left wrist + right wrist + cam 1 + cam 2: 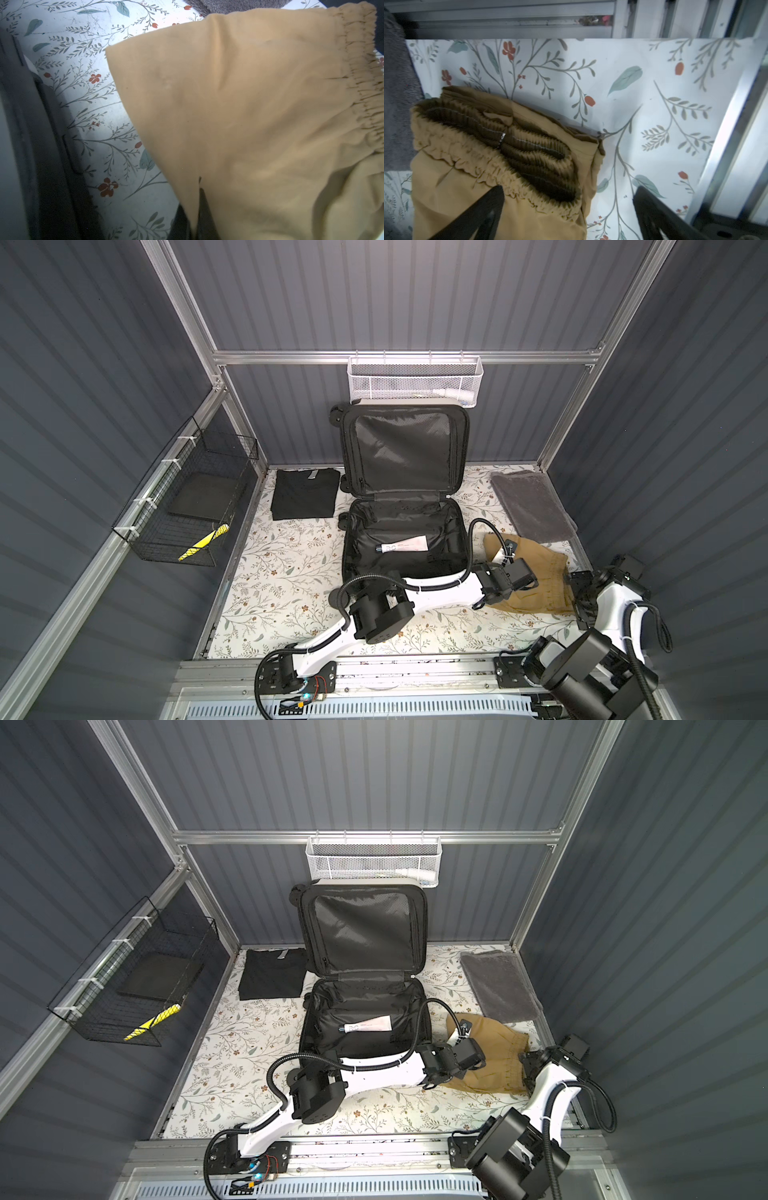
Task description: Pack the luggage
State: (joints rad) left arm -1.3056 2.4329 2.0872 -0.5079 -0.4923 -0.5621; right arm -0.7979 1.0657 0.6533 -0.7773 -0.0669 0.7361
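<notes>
Two grippers flank the shorts (544, 580) just right of the luggage (347, 539); the left gripper (192, 216), nearer the luggage, pinches their cloth; the right gripper (570, 191) stands open at their far edge.

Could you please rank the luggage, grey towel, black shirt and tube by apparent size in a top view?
1. luggage
2. grey towel and black shirt: too alike to rank
3. tube, smallest

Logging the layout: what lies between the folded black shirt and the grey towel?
The open luggage, then a strip of floral tabletop before the towel; both top views show it.
</notes>
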